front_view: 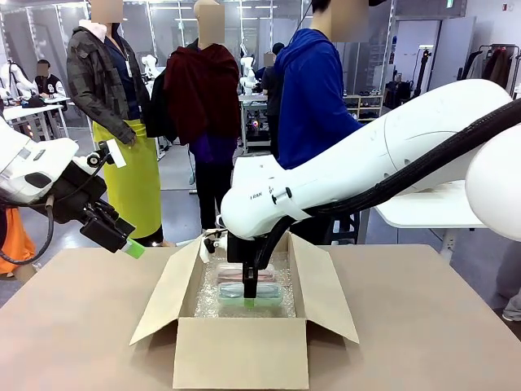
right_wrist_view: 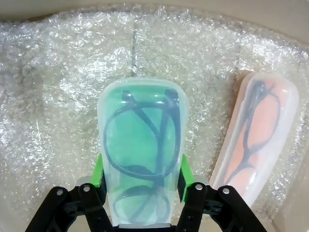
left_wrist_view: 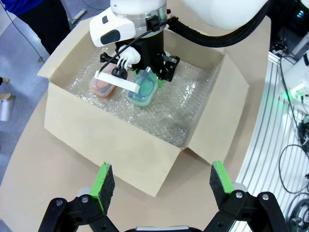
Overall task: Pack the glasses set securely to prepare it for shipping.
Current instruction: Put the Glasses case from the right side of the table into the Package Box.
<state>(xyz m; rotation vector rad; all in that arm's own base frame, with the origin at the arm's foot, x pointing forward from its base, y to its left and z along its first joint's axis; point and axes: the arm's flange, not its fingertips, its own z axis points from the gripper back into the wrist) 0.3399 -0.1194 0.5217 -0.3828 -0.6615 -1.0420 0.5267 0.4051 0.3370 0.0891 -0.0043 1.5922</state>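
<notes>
The mint green case (right_wrist_view: 140, 145) lies on bubble wrap (right_wrist_view: 48, 96) in the open box (front_view: 240, 354), just beside the pink case (right_wrist_view: 253, 140). Both look light, stiff, slick and breakable, and are best taken across the long sides. The right fingers (right_wrist_view: 184, 179) clasp the mint one there. The left fingers (left_wrist_view: 105, 186) hang wide and empty, left of the box.

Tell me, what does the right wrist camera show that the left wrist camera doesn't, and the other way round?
Right wrist view: dark glasses frames through the clear lids of the mint green case and the pink case, and the right gripper with green pads against the mint green case's sides. Left wrist view: the whole open cardboard box, the right arm reaching down into it, and the left gripper, fingers wide apart, outside the box. Both: the two cases side by side on bubble wrap inside the box.
</notes>
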